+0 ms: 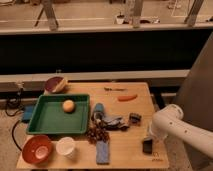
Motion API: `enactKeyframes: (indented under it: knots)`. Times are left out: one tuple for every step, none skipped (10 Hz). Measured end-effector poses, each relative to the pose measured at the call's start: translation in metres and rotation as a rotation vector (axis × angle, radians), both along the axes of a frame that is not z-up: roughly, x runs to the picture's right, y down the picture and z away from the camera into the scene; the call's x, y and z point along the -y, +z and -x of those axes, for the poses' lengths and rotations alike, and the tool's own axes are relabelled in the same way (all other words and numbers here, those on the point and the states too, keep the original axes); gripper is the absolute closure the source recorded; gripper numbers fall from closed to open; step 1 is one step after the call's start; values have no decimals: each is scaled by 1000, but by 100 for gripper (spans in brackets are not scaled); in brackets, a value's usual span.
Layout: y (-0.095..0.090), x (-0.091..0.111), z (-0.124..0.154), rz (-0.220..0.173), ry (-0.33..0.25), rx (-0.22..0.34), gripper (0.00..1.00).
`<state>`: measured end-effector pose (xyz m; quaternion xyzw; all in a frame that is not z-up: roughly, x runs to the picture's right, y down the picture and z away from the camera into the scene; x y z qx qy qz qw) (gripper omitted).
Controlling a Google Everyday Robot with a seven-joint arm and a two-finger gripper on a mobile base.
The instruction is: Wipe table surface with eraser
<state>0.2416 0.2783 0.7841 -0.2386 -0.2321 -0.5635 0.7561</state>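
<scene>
The table surface (140,107) is a light tan wooden top that carries everything. The eraser (147,146) is a small dark block near the table's front right corner, resting on the wood. My gripper (148,140) comes down onto it from the white arm (172,127), which reaches in from the right. The gripper is shut on the eraser and presses it to the table. The fingers are mostly hidden by the arm's end.
A green tray (50,122) with an orange ball (68,105) lies at the left. At the front stand an orange bowl (36,148), a white cup (65,146) and a blue strip (102,151). A dark clip-like object (134,118) and a carrot (127,98) are nearby.
</scene>
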Motion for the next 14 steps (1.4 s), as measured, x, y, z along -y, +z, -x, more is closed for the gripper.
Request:
enactKeyframes:
  knots:
    - [0, 2, 5, -3, -4, 7, 100]
    - [0, 2, 13, -7, -7, 15, 100]
    - [0, 3, 33, -15, -24, 36, 100]
    - [-1, 3, 49, -18, -38, 54, 100]
    - [-3, 2, 71, -21, -58, 81, 100]
    - [-6, -1, 87, -23, -79, 108, 100]
    - [-13, -6, 100, -23, -106, 137, 100]
    - [-19, -13, 107, -14, -121, 156, 100]
    - [-27, -22, 111, 0, -134, 174, 100]
    - [-35, -33, 106, 8, -154, 178, 100]
    - [-41, -39, 98, 13, -163, 175, 100]
    - [-43, -42, 86, 15, -165, 167, 100]
    - [-46, -45, 73, 17, -165, 158, 100]
    - [-48, -49, 63, 23, -163, 151, 100]
